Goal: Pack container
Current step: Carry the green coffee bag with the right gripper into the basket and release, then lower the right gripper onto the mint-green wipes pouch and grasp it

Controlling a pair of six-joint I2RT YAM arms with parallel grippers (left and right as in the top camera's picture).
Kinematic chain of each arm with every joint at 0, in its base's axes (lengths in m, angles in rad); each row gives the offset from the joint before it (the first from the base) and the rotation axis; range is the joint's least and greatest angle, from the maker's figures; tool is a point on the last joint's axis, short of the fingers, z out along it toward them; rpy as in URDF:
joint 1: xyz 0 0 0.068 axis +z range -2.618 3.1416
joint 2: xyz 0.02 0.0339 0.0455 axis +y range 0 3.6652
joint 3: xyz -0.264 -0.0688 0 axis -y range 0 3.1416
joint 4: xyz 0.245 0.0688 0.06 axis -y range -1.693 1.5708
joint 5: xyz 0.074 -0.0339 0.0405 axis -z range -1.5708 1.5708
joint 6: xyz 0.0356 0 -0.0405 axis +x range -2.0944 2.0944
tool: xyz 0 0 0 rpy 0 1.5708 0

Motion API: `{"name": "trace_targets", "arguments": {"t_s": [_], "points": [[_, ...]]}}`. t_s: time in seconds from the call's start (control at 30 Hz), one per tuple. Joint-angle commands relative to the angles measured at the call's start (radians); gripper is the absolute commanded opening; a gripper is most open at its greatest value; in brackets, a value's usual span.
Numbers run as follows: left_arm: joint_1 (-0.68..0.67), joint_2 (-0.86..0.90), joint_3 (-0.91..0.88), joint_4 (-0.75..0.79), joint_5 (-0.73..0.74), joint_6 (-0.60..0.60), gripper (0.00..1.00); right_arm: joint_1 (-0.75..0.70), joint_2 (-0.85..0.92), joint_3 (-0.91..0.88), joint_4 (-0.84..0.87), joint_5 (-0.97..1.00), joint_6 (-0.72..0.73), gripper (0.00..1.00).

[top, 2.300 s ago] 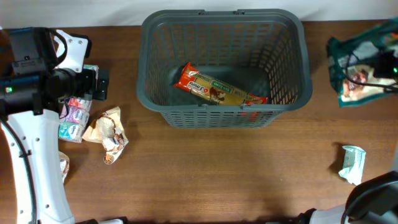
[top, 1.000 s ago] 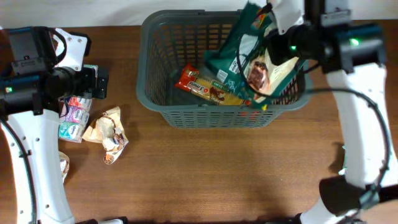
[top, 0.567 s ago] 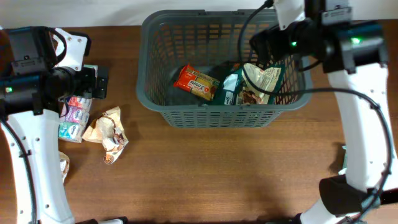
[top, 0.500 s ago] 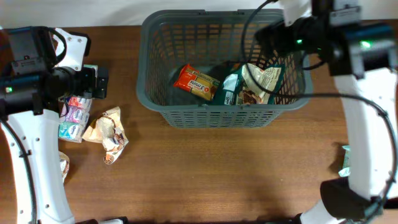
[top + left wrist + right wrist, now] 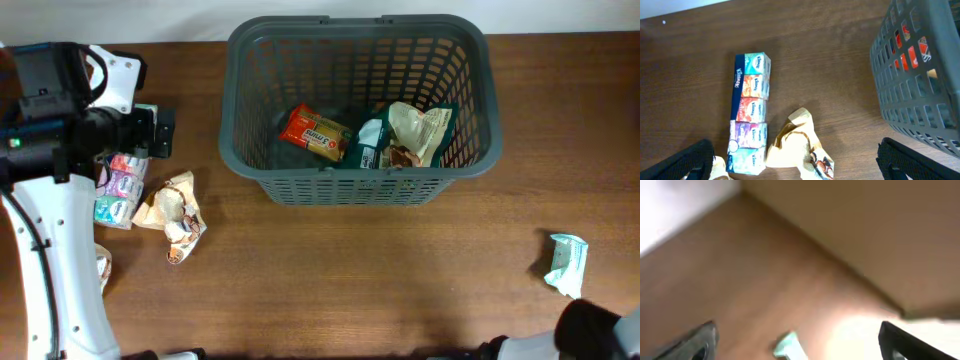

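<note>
basket: stands at the far edge of the table, about mid-width; it holds an orange-red snack packet and a dark green bag on its floor.
left gripper: fingers spread wide and empty, hovering over the loose items near the table's left edge.
right gripper: fingers spread wide, nothing between them; its blurred view shows bare table and a small pale green packet.
still outside: a strip of tissue packs and a crumpled beige wrapper near the left edge; the pale green packet near the right edge.
step in hand: judged, between loads, with packing partly done.
next move: probably lower an open gripper onto one loose item, close, then carry it over the basket rim.
</note>
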Motion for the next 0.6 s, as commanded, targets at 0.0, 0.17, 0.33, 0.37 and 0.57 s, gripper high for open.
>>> {"name": "trace_targets", "arguments": {"t_s": [0.0,0.17,0.33,0.37,0.57], "points": [[0.006,0.027,-0.002,0.001,0.011,0.009,0.99,-0.166,0.047,-0.103,0.006,-0.114,0.088,0.99],[0.006,0.043,-0.002,0.001,0.011,0.009,0.99,-0.343,0.101,-0.299,0.042,-0.112,0.227,0.99],[0.006,0.047,-0.002,0.001,0.011,0.009,0.99,-0.455,0.130,-0.601,0.034,-0.211,0.661,0.99],[0.006,0.047,-0.002,0.001,0.011,0.009,0.99,-0.464,0.130,-0.668,0.046,-0.249,0.713,0.99],[0.006,0.047,-0.002,0.000,0.011,0.008,0.99,-0.389,0.127,-0.965,0.235,-0.355,0.713,0.99]]}}
